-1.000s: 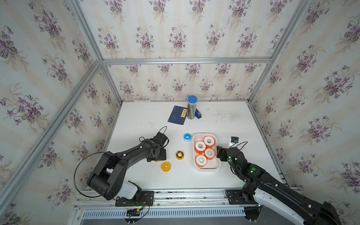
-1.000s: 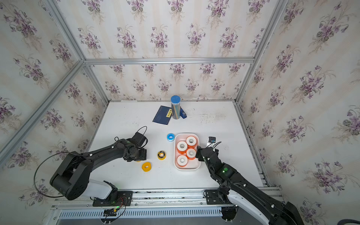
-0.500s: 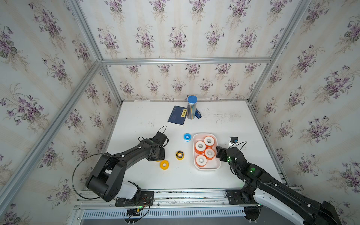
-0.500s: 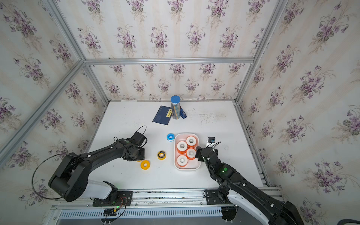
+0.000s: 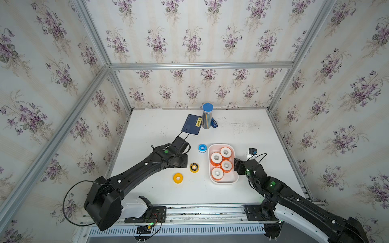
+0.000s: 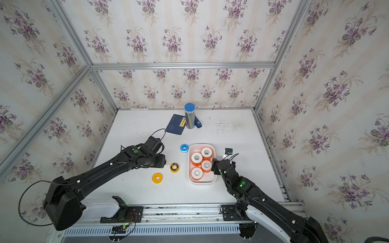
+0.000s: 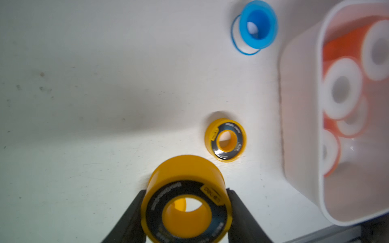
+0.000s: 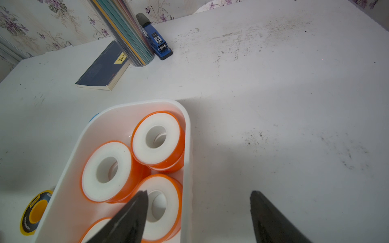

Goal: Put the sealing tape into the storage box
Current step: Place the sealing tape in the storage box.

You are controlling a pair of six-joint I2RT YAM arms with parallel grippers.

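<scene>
About half the work looks done. Four orange-rimmed rolls (image 5: 216, 158) of sealing tape lie flat in the storage box (image 5: 229, 179), and four rolls are outside it. Taking twelve o'clock as the back wall in a top view, the blue roll (image 5: 202, 148) sits just beside the box's corner at ten o'clock. The loose yellow-and-black roll (image 5: 194, 167) lies near the wall at nine o'clock, and the plain yellow roll (image 5: 178, 178) lies farther out at eight. The fourth, the gripped yellow-and-black roll (image 7: 185, 172), is clamped on both sides by the left gripper (image 7: 186, 192) at nine o'clock, beyond the loose one. It is off the table (image 5: 157, 130). The right gripper (image 8: 199, 192) is spread wide and empty at three o'clock, with one finger above the rolls and the other outside the rim. Bare floor shows at the box's six o'clock end and in its ten o'clock corner, so a drop there seems easiest. The path from nine o'clock must clear the raised wall and the loose roll. The notebook (image 5: 192, 124), cylinder (image 5: 207, 117) and stapler (image 5: 213, 123) stand well apart at eleven to twelve o'clock.
</scene>
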